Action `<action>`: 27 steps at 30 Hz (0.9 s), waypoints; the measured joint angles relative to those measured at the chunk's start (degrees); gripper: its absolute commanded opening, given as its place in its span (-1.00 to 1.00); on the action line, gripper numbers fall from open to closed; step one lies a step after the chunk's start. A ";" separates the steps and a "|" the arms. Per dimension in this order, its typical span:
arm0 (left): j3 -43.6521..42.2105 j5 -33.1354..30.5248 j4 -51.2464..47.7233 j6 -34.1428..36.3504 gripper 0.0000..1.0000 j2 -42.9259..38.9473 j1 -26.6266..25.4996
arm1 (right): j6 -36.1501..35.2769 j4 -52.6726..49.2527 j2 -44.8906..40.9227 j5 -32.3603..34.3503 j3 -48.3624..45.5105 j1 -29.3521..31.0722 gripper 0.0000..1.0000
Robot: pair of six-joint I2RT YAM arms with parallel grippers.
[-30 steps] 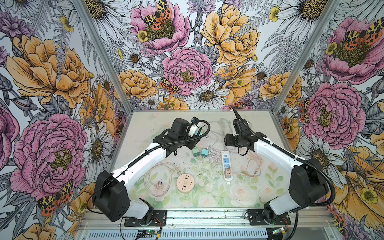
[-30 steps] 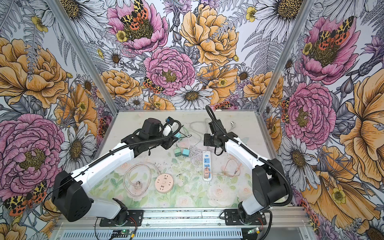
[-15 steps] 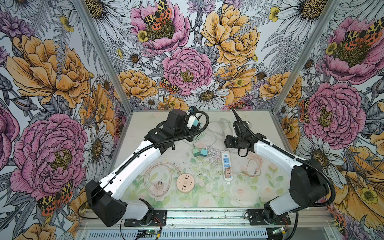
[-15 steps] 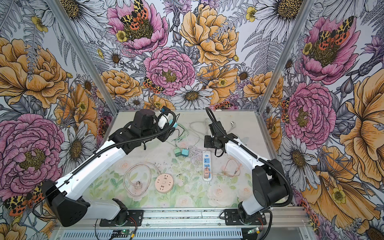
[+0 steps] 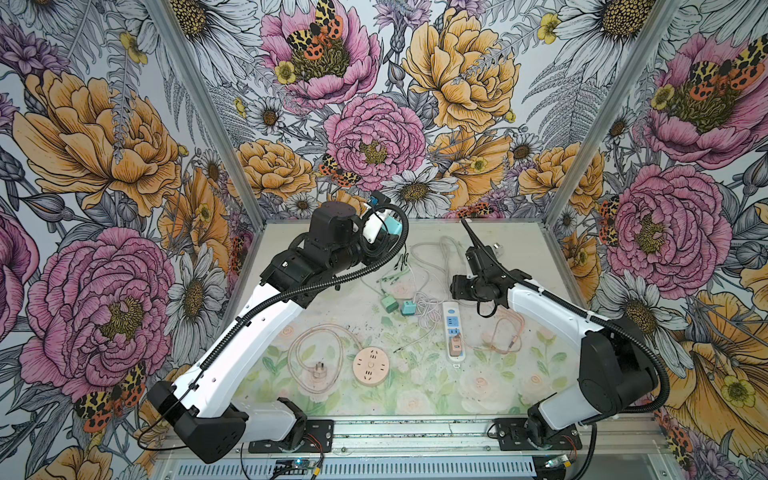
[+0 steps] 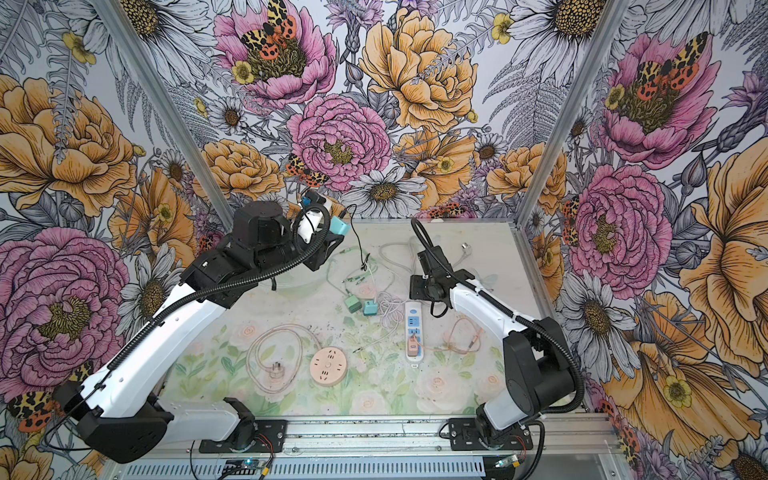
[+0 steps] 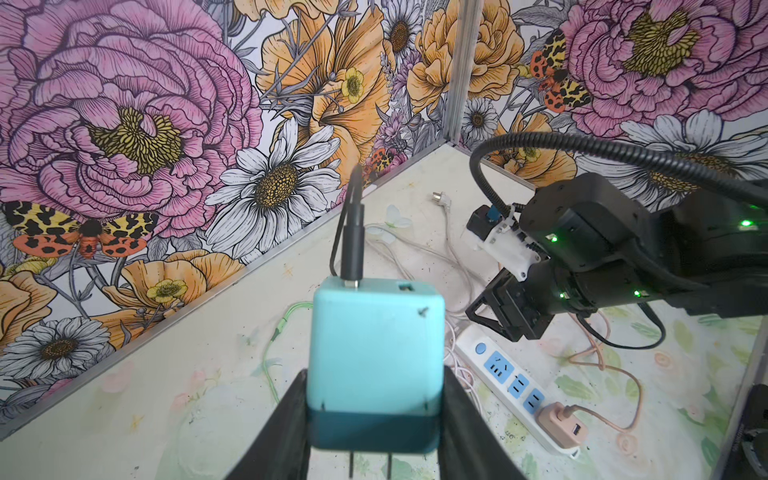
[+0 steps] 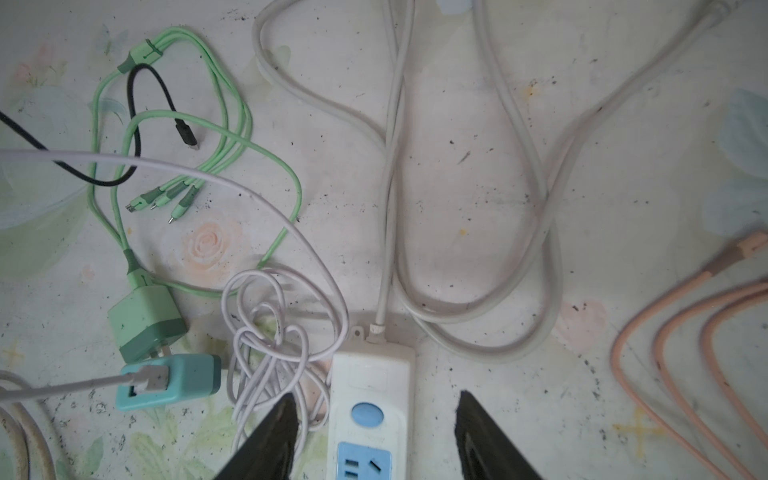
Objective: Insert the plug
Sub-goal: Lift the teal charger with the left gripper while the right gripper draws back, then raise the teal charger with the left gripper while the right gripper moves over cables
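Left wrist: left gripper (image 7: 374, 432) pinching light-teal square plastic charger plug (image 7: 374, 353) by two opposite sides. Its two metal prongs point back between the fingers. Thin black cable (image 7: 352, 232) plugged into its far face.

Right wrist: right gripper (image 8: 376, 440) spread, black fingers (image 8: 272, 436) either side of switch end of white plastic power strip (image 8: 372, 374), gap on both sides.

Top views: plug (image 5: 393, 227) held aloft near back wall. Well apart from power strip (image 6: 414, 332), which lies flat mid-table under right gripper.

Bright, soft, even light from above leaves only faint shadows beside the power strip (image 8: 374, 365) and grey cable (image 8: 390, 166); both top views are sharp, while wrist views bow and soften toward their edges.
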 measured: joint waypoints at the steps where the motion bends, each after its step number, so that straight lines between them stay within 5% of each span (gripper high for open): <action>1: 0.26 0.00 -0.07 0.15 -0.31 0.02 0.00 | 0.00 -0.02 0.00 0.00 -0.31 0.00 0.24; 27: 16.85 -3.28 -9.07 4.42 -0.31 1.88 -1.66 | -0.02 4.13 7.63 1.64 -1.25 -0.02 0.15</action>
